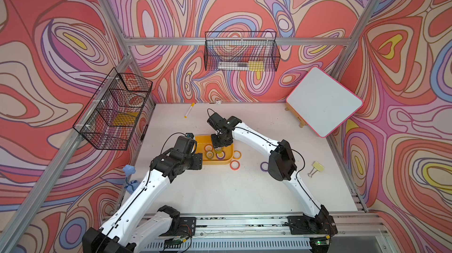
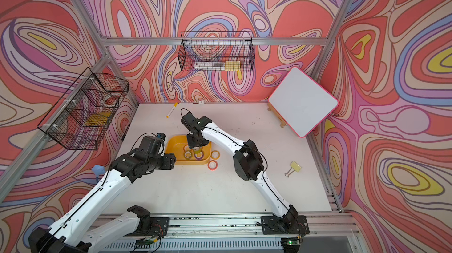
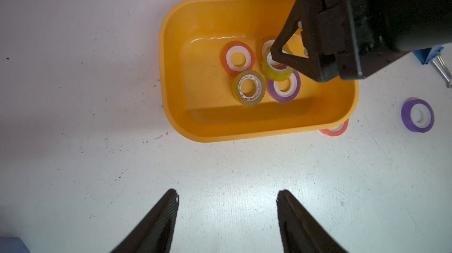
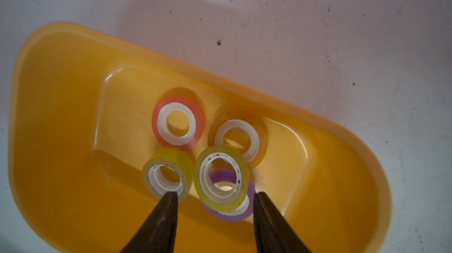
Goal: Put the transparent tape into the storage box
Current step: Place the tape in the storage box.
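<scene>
The right tool (image 4: 215, 194) hangs over the tray (image 4: 61, 117), jaws parted, gripping nothing. A yellow roll (image 4: 220, 204) lies tilted between its tips, leaning on a purple roll (image 4: 230, 216), with three more beside them in the tray. The left tool (image 3: 227, 196) stands open and empty over the desk (image 3: 97, 166) nearby.

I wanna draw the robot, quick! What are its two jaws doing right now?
Left gripper: open, holding nothing.
Right gripper: open over the storage box; the yellow tape roll lies loose between its jaws.
</scene>
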Robot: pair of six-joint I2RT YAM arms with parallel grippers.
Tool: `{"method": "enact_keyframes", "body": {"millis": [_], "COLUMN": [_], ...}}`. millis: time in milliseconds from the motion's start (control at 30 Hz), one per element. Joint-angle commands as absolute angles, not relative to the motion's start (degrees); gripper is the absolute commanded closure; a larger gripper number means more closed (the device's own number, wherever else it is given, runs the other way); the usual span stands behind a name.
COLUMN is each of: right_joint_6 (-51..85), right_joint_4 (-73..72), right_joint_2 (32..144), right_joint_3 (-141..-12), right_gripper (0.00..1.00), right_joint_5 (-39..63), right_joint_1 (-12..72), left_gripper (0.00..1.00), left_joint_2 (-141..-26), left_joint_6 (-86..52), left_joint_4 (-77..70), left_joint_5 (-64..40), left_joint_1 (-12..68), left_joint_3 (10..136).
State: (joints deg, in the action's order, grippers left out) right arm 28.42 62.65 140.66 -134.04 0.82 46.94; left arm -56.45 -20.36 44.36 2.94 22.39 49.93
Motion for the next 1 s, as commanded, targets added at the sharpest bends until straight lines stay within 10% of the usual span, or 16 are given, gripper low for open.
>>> {"method": "enact_keyframes", "body": {"millis": [0, 533, 967], "right_joint_6": [27.4, 27.9, 32.8], "right_joint_4": [62.2, 60.5, 58.0], "right_joint_2": [143.1, 131.0, 103.3], "right_joint_3": [-134.8, -128.7, -92.1], "right_gripper": [0.48, 0.43, 0.37], "right_joint_5": [-0.5, -1.8, -3.4], "right_joint_1": [46.9, 47.0, 41.6], "left_gripper": [0.31, 0.3, 0.32], "left_joint_2": [-56.3, -57.4, -63.5], "left_joint_6": [-20.5, -20.7, -20.5], "left_joint_4": [45.2, 43.4, 38.9], "left_joint_5": [2.5, 1.3, -3.9], "left_joint_1": [22.0, 21.6, 28.2], "left_joint_3": [50.1, 50.1, 53.8]}}
